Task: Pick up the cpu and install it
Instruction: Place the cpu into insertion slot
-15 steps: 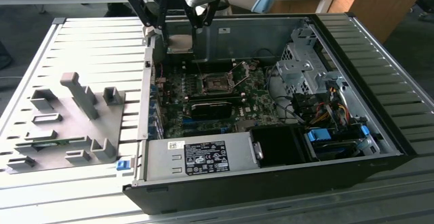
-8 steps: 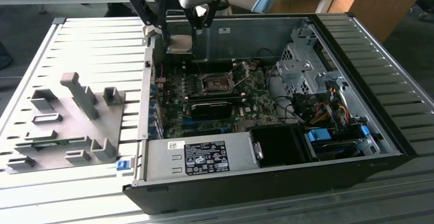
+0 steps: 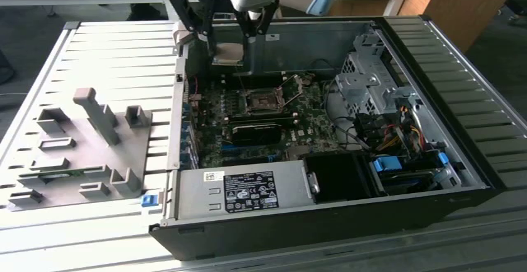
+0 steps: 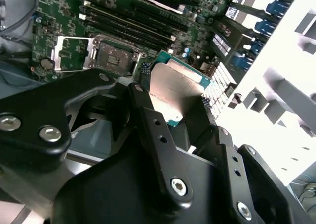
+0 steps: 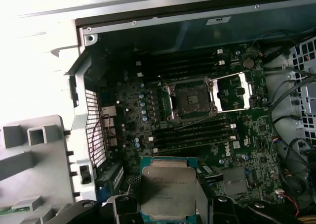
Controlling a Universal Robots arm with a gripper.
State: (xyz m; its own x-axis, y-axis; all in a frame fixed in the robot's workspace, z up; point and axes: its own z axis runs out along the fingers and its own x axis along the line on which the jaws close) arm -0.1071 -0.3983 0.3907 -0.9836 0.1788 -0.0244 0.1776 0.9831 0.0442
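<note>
- Exterior view: gripper closed on the cpu, holding it in the air over the open computer case, close to the case's far wall. Grey fixture sits on the bench beside the case.
- Second wrist view: cpu clamped between two black fingers, metal top facing the camera.
- First wrist view: cpu hangs above the motherboard, well apart from the socket; socket frame flipped open.

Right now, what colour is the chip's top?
The chip is silvery grey, edged blue-green; best in the first wrist view.
</note>
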